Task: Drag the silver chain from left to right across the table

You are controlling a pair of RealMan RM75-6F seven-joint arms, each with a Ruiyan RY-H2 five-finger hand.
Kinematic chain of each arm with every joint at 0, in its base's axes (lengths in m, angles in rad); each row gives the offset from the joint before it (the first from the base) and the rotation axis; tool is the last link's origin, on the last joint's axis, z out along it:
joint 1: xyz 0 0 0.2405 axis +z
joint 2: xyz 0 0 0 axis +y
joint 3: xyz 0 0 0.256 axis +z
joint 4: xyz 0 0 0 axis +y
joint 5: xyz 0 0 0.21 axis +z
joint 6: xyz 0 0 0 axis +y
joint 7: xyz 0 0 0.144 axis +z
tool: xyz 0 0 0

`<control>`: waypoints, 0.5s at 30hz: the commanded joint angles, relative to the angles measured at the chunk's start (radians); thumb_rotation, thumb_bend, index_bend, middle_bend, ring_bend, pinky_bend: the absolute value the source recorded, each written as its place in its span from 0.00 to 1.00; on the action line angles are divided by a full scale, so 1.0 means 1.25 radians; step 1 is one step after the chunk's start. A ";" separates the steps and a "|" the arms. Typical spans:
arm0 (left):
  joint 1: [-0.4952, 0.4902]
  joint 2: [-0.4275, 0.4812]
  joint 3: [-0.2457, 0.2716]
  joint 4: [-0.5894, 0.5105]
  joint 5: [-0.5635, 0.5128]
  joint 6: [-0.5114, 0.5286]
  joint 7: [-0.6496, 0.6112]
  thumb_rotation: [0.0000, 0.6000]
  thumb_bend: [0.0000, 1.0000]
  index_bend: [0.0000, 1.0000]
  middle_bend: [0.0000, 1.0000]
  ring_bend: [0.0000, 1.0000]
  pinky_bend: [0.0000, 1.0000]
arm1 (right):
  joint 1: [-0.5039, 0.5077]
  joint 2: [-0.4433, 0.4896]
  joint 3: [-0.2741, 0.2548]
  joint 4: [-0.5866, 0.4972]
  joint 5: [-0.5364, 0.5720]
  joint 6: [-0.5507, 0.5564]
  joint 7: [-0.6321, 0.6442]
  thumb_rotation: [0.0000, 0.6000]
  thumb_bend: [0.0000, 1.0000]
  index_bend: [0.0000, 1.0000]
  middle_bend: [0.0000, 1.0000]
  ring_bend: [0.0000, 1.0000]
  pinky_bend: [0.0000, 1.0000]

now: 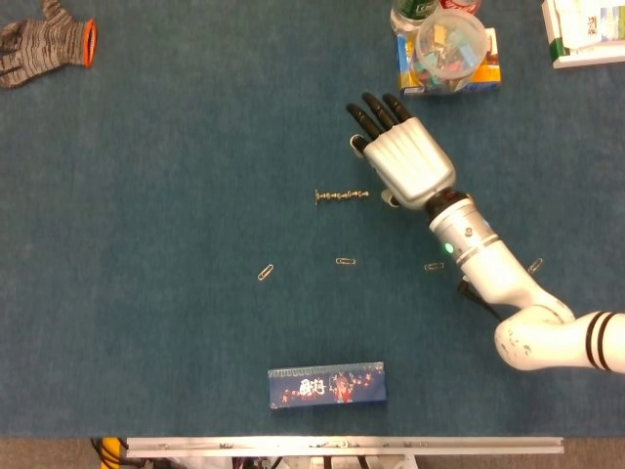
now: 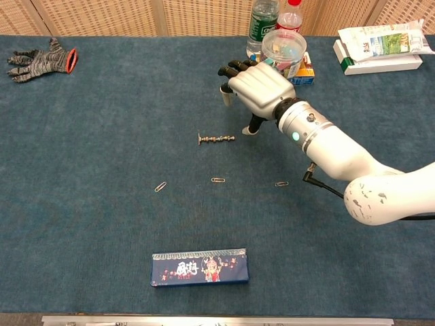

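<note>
The silver chain (image 1: 341, 196) (image 2: 216, 139) lies in a short straight line on the blue table cloth, near the middle. My right hand (image 1: 402, 156) (image 2: 254, 87) hovers just to the right of and behind the chain, back of the hand up, fingers apart and stretched forward, holding nothing. Its thumb reaches down toward the cloth close to the chain's right end without touching it. My left hand is out of sight in both views.
Four paper clips (image 1: 266, 272) (image 1: 345, 261) (image 1: 434, 266) lie in front of the chain. A dark blue box (image 1: 326, 384) sits near the front edge. A clear tub (image 1: 449, 49), bottles (image 2: 264, 22) and packets (image 2: 377, 45) stand at the back right. A grey glove (image 1: 44, 44) lies back left.
</note>
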 commanded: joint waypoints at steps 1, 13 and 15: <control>0.000 0.001 0.000 0.000 -0.001 0.000 0.002 1.00 0.12 0.53 0.19 0.06 0.01 | 0.001 -0.008 0.001 0.004 0.003 0.000 -0.005 1.00 0.00 0.43 0.12 0.01 0.12; 0.005 0.008 -0.002 -0.003 -0.009 0.003 -0.005 1.00 0.12 0.53 0.19 0.06 0.01 | 0.006 -0.055 0.007 0.041 0.012 0.000 -0.021 1.00 0.00 0.43 0.12 0.01 0.12; 0.006 0.009 -0.002 -0.002 -0.011 0.003 -0.007 1.00 0.12 0.53 0.19 0.06 0.01 | 0.009 -0.063 0.007 0.055 0.010 -0.006 -0.018 1.00 0.00 0.43 0.12 0.01 0.12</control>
